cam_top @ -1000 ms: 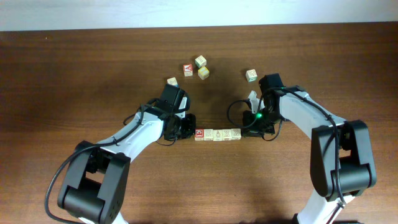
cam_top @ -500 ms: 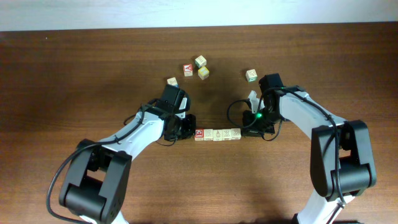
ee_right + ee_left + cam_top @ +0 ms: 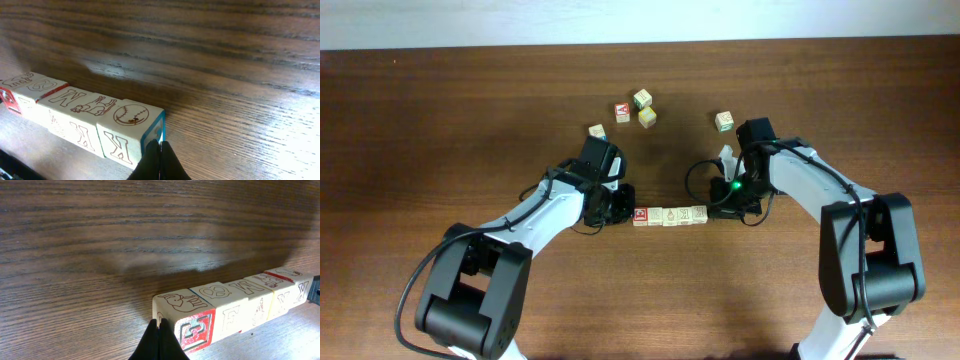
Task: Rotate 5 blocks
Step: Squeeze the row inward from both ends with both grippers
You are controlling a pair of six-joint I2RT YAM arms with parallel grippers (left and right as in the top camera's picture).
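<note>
Left gripper (image 3: 625, 213) and right gripper (image 3: 713, 212), both with fingers pressed together and holding nothing, bracket the blocks (image 3: 670, 215) end to end. The five cubes lie on the table (image 3: 440, 120) as one joined row, and its long axis runs straight from one claw to the other. In the left wrist view the shut tips (image 3: 159, 331) meet the lower corner of the red-framed end cube (image 3: 197, 330), apparently touching it. In the right wrist view the shut tips (image 3: 160, 151) sit likewise against the blue-framed end cube (image 3: 131, 131). Each arm is thus nearest its own end of the row, so a turn of the row probably depends on opposite sideways pushes at the two ends.

The cubes are pale, smooth wood with square edges, and they carry outlined letters and small drawings, among them a baseball on top. Nothing visible binds them, so the row could buckle under uneven pressure. The tabletop is dark brown wood with a pronounced grain. Loose cubes (image 3: 641, 98) lie well apart at the far side.
</note>
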